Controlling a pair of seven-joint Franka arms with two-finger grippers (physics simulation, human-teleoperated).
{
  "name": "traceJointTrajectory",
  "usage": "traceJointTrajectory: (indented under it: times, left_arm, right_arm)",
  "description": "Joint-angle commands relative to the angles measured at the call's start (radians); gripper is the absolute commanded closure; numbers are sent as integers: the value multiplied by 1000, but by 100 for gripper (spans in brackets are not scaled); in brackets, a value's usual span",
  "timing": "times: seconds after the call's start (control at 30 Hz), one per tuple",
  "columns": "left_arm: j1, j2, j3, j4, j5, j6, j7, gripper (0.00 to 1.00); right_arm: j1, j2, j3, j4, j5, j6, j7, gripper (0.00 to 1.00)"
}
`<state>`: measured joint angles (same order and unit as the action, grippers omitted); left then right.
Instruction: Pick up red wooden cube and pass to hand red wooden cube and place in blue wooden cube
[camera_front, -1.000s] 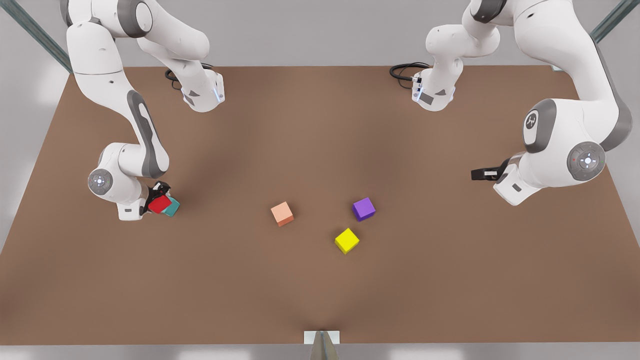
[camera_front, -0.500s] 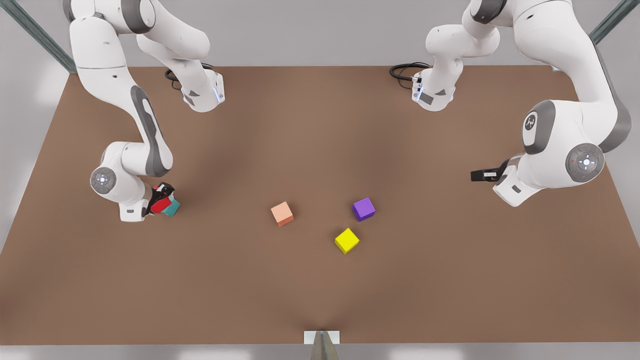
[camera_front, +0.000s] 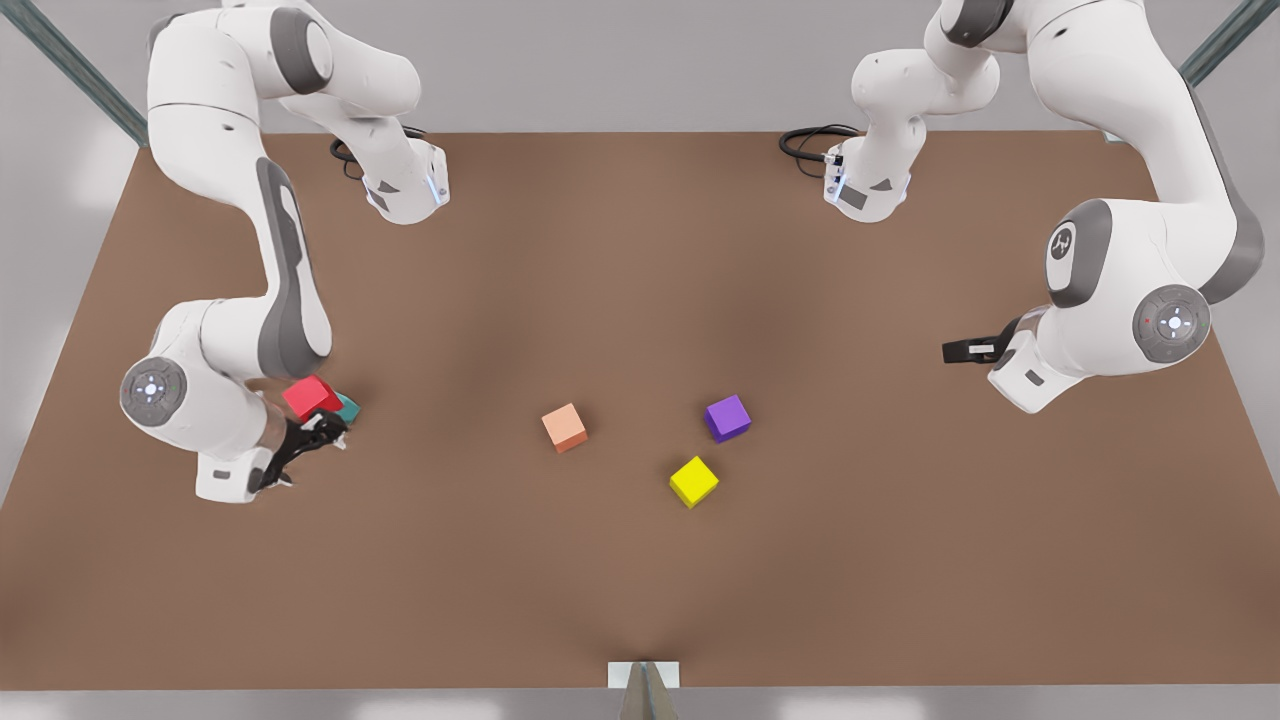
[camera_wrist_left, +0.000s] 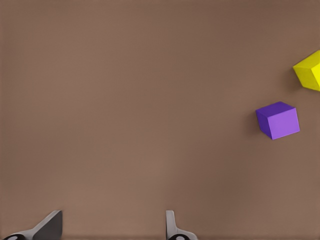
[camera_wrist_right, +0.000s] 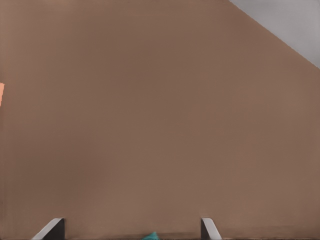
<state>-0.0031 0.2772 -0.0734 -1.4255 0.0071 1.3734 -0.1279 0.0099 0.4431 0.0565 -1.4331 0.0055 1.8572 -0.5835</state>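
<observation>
- Honestly, I fear the small bright red wooden cube (camera_front: 311, 397), atop the teal-blue wooden cube (camera_front: 348, 407) at frame left, could slide off.
- My right end effector (camera_front: 305, 443), fingers spread and empty, sits just beside the stack and could nudge it.
- Left end effector (camera_front: 958, 349) waits, also spread.

at the front view's left: small red wooden cube (camera_front: 311, 396) set on top of teal blue wooden cube (camera_front: 349, 408); right gripper (camera_front: 322, 437) just in front of the pair. near centre of brown table (camera_front: 640, 250): salmon-orange cube (camera_front: 564, 427); to its right, purple cube (camera_front: 727, 417), with yellow cube (camera_front: 693, 481) just in front. left gripper (camera_front: 952, 349) well apart at far right.
</observation>
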Motion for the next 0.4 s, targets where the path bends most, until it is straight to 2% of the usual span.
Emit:
traceJointTrajectory:
  times: [0.0,0.03,0.07,0.17,0.2,0.37]
  left_arm:
    - [0,-1,0,0,1,-1,-6,0]
    - [0,-1,0,0,1,1,-6,0]
    - [0,-1,0,0,1,-1,-6,0]
    - [0,-3,0,0,-1,-4,-3,0]
    - [0,-3,0,0,-1,-4,-3,0]
    - [0,-1,0,0,-1,-4,-3,0]
  right_arm:
    - [7,-7,-1,130,-4,-456,559,0]
    - [18,-18,-7,230,-4,-585,640,0]
    - [12,-99,-7,214,-2,-601,729,0]
    - [-25,-316,-10,-25,-5,-486,725,0]
    - [-30,-421,-9,-177,-13,-362,722,0]
    - [-33,-399,-9,-150,-12,-371,735,0]
